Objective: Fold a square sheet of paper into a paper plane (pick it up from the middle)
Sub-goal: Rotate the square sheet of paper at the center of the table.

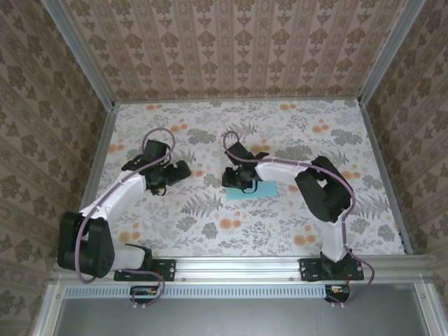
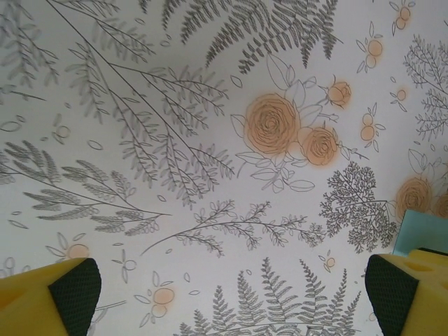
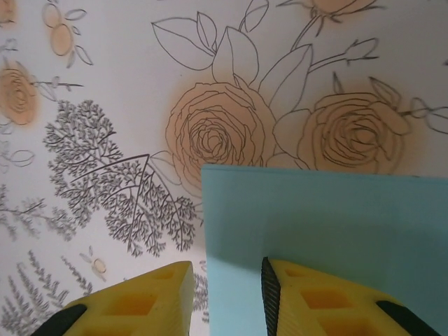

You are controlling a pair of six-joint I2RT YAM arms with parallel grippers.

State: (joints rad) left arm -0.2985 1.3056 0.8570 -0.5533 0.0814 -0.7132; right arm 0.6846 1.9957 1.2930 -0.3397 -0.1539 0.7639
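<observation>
Right gripper (image 3: 227, 302): jaws nearly together with a narrow gap between them, clamped on nothing. The left edge of the square sheet of paper (image 3: 329, 217) runs into that gap, and one finger hangs over the sheet, the other over bare floral tabletop (image 3: 105, 91). Left gripper (image 2: 231, 297): jaws wide apart, empty, low over the tabletop, with a corner of the sheet just off its right finger. The top view puts the sheet mid-table under the right gripper, with the left gripper well to its left. The sheet lies folded in half, with no point or dart shape visible. You should count the task as under way: the first fold in half is made, and the later folds remain.
</observation>
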